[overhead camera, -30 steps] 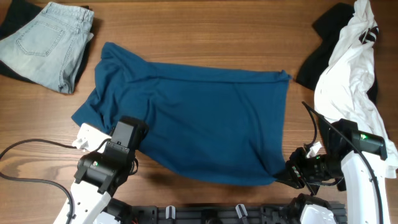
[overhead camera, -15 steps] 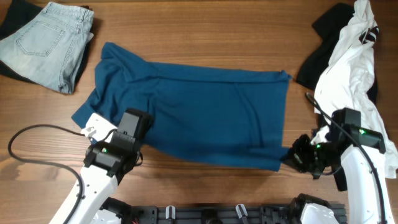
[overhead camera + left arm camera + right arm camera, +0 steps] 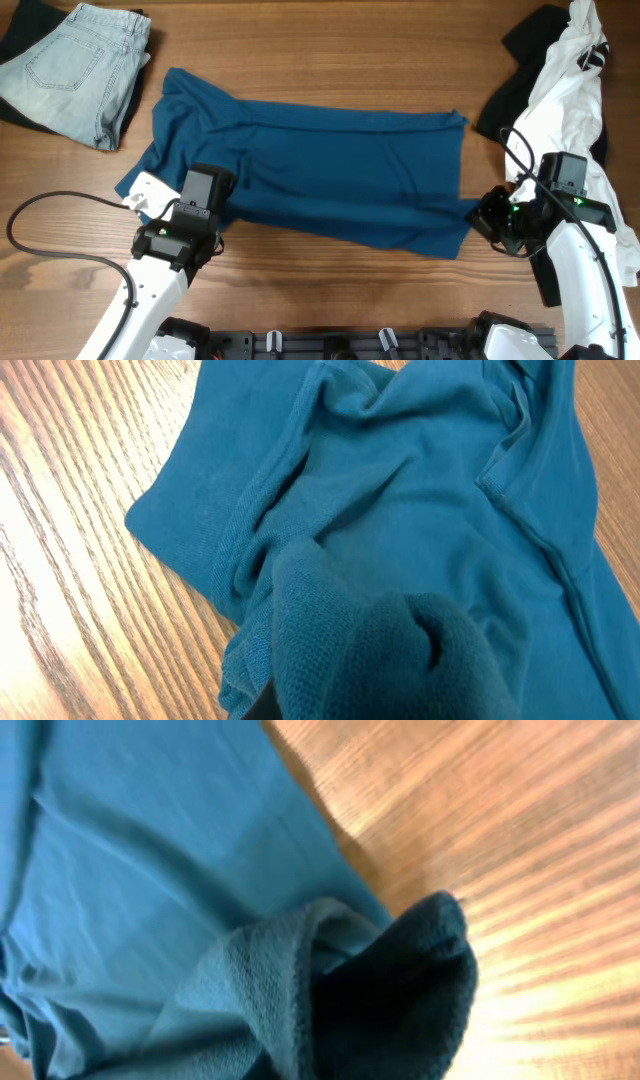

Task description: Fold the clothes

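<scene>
The teal-blue shirt [image 3: 340, 170] lies spread across the middle of the tabletop [image 3: 330, 50], its long side running left to right, the rumpled sleeve end toward the left edge and the straight hem toward the right edge. The left pincer [image 3: 210, 188] is clamped shut on the shirt's near border at the left end. In the left wrist view a thick roll of fabric [image 3: 370, 650] bunches right at the lens and hides the fingers. The right pincer [image 3: 487, 215] is likewise closed tight on the shirt's near right corner, where the right wrist view shows a doubled lip of cloth [image 3: 340, 980] pinched above bare wood [image 3: 480, 840]. Along the near side the fabric looks drawn up into a low ridge between the two grips, so the step in hand appears to be the first fold, with the near border taken up to be carried over the body of the shirt. The next move calls for both arms to lower the cloth they hold. They would then lay the near border across the middle of the shirt before letting go. The pale denim jeans [image 3: 75, 65] at the far left corner and the white garment with black cloth [image 3: 565, 90] by the right edge lie apart from the shirt.
</scene>
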Robot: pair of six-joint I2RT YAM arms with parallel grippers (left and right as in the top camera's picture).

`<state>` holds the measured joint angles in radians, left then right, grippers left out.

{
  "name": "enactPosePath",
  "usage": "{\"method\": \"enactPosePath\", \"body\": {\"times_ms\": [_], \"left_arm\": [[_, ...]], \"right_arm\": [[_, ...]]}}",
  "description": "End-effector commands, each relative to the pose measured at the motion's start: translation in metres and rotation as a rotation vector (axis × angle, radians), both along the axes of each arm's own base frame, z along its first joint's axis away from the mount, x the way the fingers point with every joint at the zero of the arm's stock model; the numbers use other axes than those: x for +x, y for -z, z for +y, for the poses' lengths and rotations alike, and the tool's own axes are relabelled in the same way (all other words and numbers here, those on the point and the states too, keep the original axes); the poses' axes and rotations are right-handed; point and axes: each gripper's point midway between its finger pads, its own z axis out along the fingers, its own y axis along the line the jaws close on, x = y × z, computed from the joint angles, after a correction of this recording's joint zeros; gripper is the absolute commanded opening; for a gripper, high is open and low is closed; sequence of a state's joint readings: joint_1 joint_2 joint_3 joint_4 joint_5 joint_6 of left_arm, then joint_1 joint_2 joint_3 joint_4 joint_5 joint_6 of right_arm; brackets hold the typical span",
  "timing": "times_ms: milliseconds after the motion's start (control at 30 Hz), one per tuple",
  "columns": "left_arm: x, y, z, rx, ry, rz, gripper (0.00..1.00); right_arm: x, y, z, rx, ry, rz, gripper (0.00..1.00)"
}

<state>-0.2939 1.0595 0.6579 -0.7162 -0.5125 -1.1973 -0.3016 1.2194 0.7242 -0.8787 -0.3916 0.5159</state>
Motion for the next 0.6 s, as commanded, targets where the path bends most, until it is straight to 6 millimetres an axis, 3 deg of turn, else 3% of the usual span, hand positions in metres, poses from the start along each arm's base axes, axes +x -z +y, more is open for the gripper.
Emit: {"method": "enactPosePath", "body": {"times_ms": [0, 300, 567], "left_arm": [[0.005, -0.012, 0.012, 0.058, -0.03, -0.035, 0.04], [0.004, -0.027, 0.034, 0.188, -0.098, -0.072, 0.04], [0.018, -0.033, 0.041, 0.231, -0.095, -0.101, 0.04]], "right_arm": [[0.013, -0.004, -0.006, -0.042, 0.003, -0.046, 0.04], [0.051, -0.01, 0.021, -0.078, -0.141, -0.197, 0.04], [0.06, 0.019, 0.053, -0.053, -0.241, -0.148, 0.04]]}}
